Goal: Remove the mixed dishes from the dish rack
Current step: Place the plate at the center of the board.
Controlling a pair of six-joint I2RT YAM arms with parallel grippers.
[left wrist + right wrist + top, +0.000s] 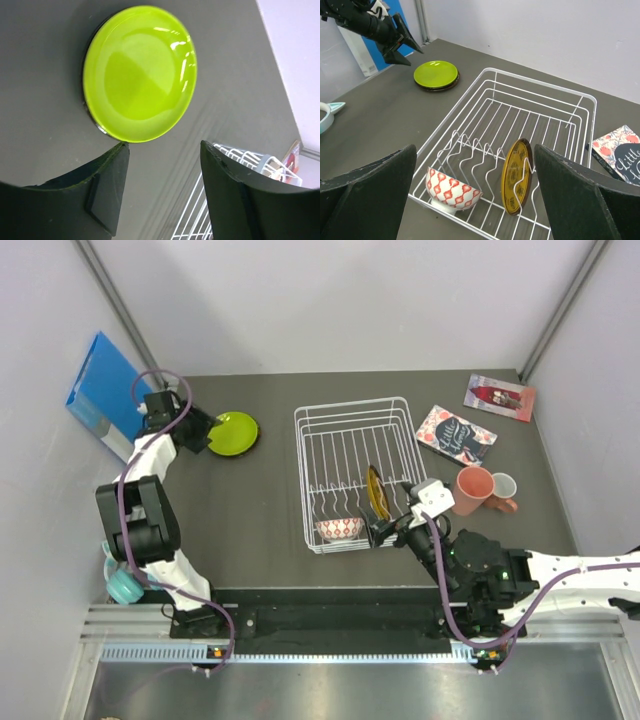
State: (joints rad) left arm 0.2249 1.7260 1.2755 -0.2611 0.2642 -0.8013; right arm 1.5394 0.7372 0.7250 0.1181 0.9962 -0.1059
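Left gripper (164, 150) spread, empty, just beside lime-green plate (140, 72), left of dish rack (350, 405). Right gripper (475, 150) spread at rack's near edge; amber plate (516, 176) and patterned bowl (452, 190) inside.

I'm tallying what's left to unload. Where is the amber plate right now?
In the top view the amber plate stands on edge in the near-right slots of the dish rack, right of the patterned bowl and just beyond the right gripper.
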